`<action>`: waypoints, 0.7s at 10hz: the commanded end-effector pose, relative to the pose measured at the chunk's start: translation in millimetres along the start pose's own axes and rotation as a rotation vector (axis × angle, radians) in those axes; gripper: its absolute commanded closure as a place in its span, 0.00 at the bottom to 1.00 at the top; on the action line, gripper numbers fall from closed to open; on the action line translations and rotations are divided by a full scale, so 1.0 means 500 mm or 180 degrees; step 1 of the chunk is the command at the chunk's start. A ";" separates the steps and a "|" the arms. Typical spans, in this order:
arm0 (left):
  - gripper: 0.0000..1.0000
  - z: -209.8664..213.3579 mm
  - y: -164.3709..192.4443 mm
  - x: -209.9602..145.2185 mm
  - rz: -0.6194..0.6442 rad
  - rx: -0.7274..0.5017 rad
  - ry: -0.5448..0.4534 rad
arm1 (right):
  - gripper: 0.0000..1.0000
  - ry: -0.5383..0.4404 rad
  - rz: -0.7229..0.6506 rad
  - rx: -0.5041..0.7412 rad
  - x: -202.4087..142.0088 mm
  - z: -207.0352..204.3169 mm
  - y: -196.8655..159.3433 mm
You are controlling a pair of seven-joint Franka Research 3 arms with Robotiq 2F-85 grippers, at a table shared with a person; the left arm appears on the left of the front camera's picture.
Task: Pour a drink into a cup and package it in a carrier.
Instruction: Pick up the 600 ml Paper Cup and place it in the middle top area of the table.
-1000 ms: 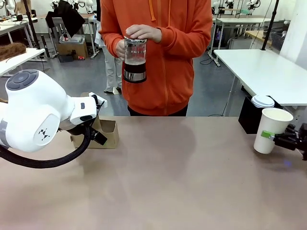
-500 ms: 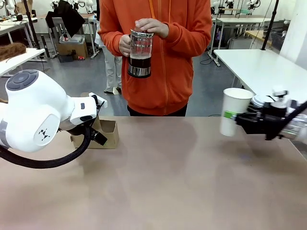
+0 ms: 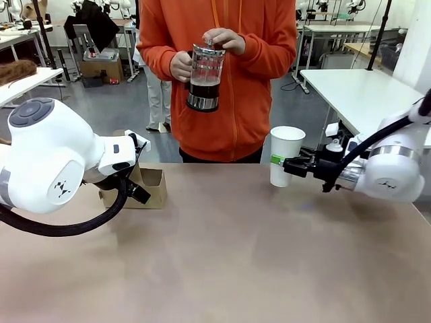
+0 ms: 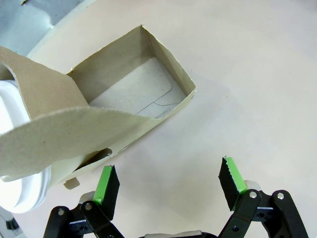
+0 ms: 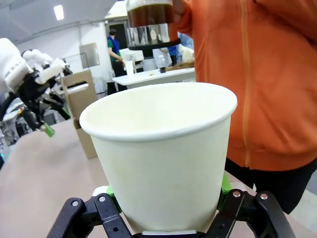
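**Cup held at the right, carrier waiting at the left**

In the lower left of the front view, the big white body of the left arm stands nearest and hides part of the carrier (image 3: 153,187), a small brown cardboard box on the table (image 3: 236,256). In the left wrist view, the left gripper (image 4: 168,171) hangs over the table with its jaws wide apart and nothing between them. Just above it in that frame lies the carrier (image 4: 148,94) with one slot bare. Its handle panel covers part of a white round thing (image 4: 15,168) at the left edge.

At the right of the front view, the right gripper (image 3: 284,162) reaches toward the middle, and its jaws are pressed on the low part of the white paper cup (image 3: 287,149). The cup is upright. I cannot tell if its bottom touches the table. In the right wrist view the cup (image 5: 163,148) has nothing inside.

Farther, at the upper middle, a person in an orange top holds a glass jug (image 3: 205,64) with both hands. One hand (image 3: 225,39) is on its lid. The brown drink (image 3: 203,89) is in its lower part. The jug is above the cup and to its left, well apart from it.
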State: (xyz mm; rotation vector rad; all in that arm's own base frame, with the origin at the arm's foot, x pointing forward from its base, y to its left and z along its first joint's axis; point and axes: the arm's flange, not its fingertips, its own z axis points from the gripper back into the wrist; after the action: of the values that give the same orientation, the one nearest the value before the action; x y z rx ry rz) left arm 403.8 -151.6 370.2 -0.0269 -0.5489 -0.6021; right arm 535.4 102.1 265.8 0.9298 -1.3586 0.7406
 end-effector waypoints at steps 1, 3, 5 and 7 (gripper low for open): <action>0.00 0.001 0.000 0.000 0.0002 -0.0003 -0.0003 | 0.20 -0.0051 0.0172 -0.0117 -0.016 -0.029 -0.021; 0.00 0.001 0.000 0.000 0.0002 -0.0003 -0.0003 | 0.20 -0.0039 0.0127 -0.0166 -0.024 -0.029 -0.042; 0.00 0.001 0.000 0.000 0.0002 -0.0003 -0.0003 | 0.20 -0.0018 0.0088 -0.0043 -0.026 -0.019 -0.033; 0.00 0.001 0.000 0.000 0.0002 -0.0003 -0.0003 | 0.20 -0.0018 0.0088 -0.0043 -0.026 -0.019 -0.033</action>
State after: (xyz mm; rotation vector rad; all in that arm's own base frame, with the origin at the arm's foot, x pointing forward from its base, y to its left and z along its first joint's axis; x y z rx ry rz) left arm 403.8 -151.6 370.2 -0.0269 -0.5488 -0.6022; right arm 555.1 101.5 250.5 0.9007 -1.3818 0.7511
